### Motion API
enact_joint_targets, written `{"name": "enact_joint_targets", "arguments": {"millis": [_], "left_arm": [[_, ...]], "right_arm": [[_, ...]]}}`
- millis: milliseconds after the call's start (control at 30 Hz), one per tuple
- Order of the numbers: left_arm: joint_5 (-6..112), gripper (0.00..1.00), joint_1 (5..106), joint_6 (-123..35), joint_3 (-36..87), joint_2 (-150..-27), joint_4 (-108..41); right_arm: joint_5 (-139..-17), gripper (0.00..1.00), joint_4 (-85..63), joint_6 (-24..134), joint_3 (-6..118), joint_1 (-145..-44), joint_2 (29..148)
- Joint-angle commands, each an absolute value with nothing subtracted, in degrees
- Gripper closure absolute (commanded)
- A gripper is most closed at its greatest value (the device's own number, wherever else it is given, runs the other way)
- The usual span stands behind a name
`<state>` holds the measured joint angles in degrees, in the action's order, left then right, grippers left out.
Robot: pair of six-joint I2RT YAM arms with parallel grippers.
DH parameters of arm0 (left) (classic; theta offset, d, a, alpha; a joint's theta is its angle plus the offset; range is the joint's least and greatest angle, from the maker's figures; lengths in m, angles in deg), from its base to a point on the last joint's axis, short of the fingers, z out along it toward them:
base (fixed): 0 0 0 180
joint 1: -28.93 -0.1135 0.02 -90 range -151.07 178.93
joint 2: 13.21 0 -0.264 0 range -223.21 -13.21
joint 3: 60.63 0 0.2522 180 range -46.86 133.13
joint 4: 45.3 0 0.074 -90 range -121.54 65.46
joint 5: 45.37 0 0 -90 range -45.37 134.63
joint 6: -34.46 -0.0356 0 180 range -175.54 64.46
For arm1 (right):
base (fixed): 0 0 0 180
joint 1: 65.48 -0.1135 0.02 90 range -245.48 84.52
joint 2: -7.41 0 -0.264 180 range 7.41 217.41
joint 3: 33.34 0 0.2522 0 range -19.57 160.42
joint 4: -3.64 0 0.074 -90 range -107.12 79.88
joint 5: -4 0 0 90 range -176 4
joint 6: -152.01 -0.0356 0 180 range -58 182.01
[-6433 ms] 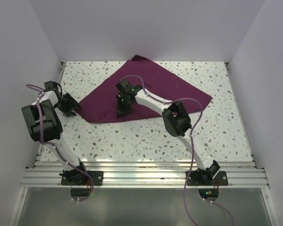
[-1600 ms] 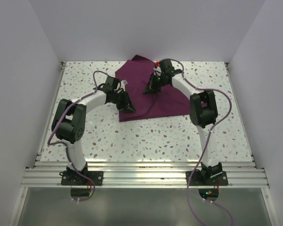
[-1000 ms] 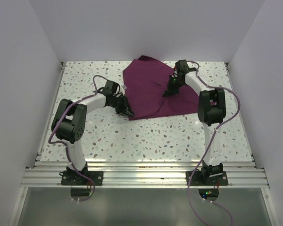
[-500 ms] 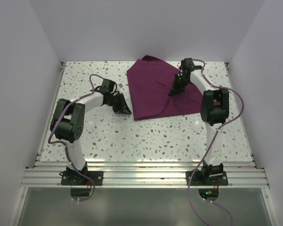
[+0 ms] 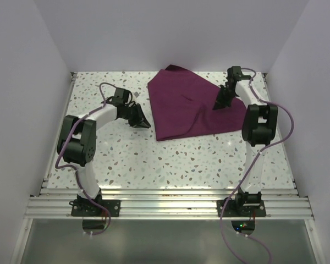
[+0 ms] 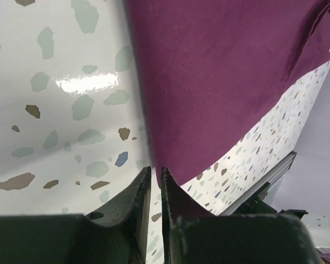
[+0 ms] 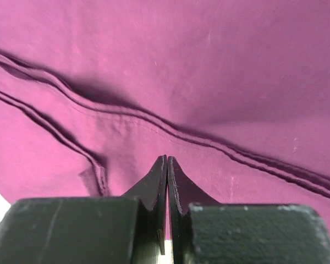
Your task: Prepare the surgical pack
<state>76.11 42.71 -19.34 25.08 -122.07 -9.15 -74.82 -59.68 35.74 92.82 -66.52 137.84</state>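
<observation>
The maroon-purple cloth (image 5: 181,104) lies folded on the far middle of the speckled table, with hem lines and a small wrinkle showing in the right wrist view (image 7: 209,66). My right gripper (image 5: 217,105) is shut, and its tips (image 7: 167,158) hover just above the cloth's right part with nothing seen pinched between them. My left gripper (image 5: 145,122) is low over the table just left of the cloth's left edge (image 6: 220,71). Its jaws (image 6: 155,169) stand a narrow gap apart with only bare table between them. Tray, scissors and gauze are out of view.
White walls close the table in on the left, back and right. A metal rail (image 5: 165,204) runs along the near edge by both arm bases. Speckled tabletop (image 5: 170,159) stretches between the cloth and the rail.
My right gripper has slid rightward across the cloth toward the far right, and the cloth has shifted right with it. My left gripper has drawn back left, off the cloth's edge.
</observation>
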Motion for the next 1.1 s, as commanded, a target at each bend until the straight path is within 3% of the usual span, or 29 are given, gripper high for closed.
{"name": "enact_joint_targets", "arguments": {"millis": [0,600,767,867,1000,1067], "left_arm": [[78.2,0.84,42.4,-19.9,28.2,-120.0,-8.7],[80.2,0.78,41.9,-20.7,32.5,-118.8,-6.1],[80.3,0.77,42.4,-20.8,32.4,-118.7,-6.3],[80.6,0.77,42.5,-21.1,32.5,-119.3,-6.7],[79.1,0.76,42.5,-24.5,35.1,-121.5,-5.3],[75.0,0.76,42.6,-30.9,39.8,-123.6,1.3]], "right_arm": [[-76.3,1.0,-60.5,37.2,89.7,-67.9,137.6],[-71.5,1.0,-56.4,33.3,81.2,-80.2,136.3],[-73.3,0.99,-58.2,33.3,82.2,-76.7,131.9],[-74.6,0.87,-56.9,31.9,79.5,-70.5,128.3],[-78.9,0.59,-54.9,30.8,74.1,-63.8,122.0],[-80.1,0.51,-54.7,29.8,72.5,-61.6,120.7]]}}
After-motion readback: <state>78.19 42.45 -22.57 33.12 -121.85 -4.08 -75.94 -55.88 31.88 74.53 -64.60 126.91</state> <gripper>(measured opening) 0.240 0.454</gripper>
